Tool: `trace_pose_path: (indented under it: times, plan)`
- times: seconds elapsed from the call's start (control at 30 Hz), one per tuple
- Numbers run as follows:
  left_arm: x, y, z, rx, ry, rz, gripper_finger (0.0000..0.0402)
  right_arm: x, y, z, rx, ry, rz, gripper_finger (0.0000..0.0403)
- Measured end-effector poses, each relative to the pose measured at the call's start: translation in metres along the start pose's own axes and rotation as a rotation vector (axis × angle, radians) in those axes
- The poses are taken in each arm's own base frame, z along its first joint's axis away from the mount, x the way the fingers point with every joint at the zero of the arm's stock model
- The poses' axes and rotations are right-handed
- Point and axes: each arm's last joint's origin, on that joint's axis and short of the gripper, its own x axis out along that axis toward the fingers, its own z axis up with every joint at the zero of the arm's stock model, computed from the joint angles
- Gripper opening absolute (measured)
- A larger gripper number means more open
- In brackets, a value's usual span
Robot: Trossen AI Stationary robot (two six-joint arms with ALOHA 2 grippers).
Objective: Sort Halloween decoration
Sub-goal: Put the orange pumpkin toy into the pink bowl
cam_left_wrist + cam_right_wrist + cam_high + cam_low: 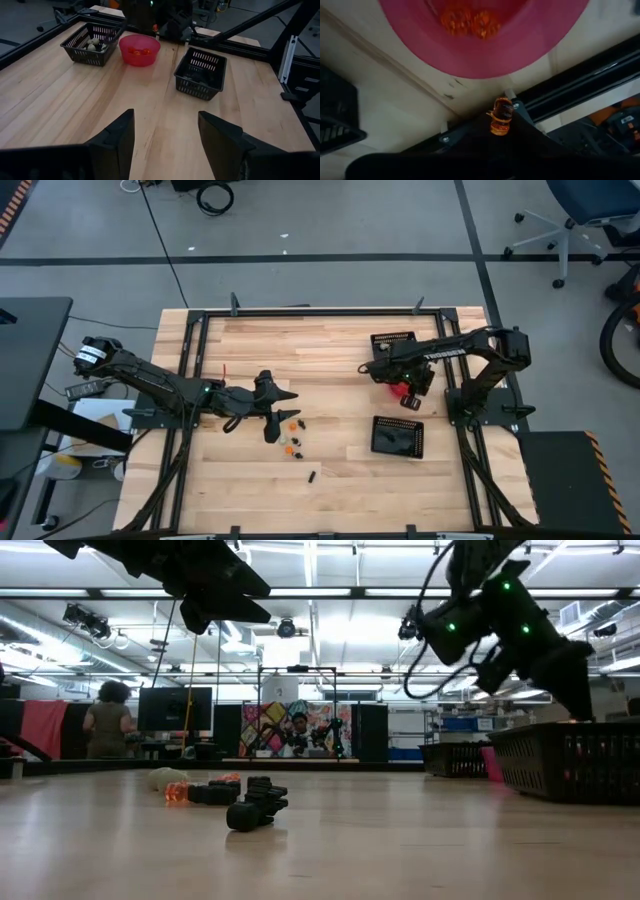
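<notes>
The right gripper [500, 125] pinches an orange trinket [501, 116], jaws narrow, beside the pink bowl [485, 45], which holds what seem to be two more orange pieces. The left gripper [165, 140] hangs with jaws part open, well apart from the bowl, over loose trinkets [292, 438] on the table [330, 380].

Trinkets [292, 436] lie left of bowl [402, 391] and both trays [397, 436]
</notes>
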Motion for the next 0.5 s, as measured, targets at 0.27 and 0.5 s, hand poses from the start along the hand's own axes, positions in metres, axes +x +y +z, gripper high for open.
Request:
trace_pose_path:
  times: [0.27, 0.5]
  plan:
    - [0.0, 0.0, 0.0, 0.0, 0.0, 0.0, 0.0192, -0.032, -0.002, 0.001, -0.003, -0.084, 0.006, 0.0057]
    - [0.0, 0.0, 0.0, 0.0, 0.0, 0.0, 0.0192, -0.049, -0.001, 0.001, -0.014, -0.14, 0.01, 0.0057]
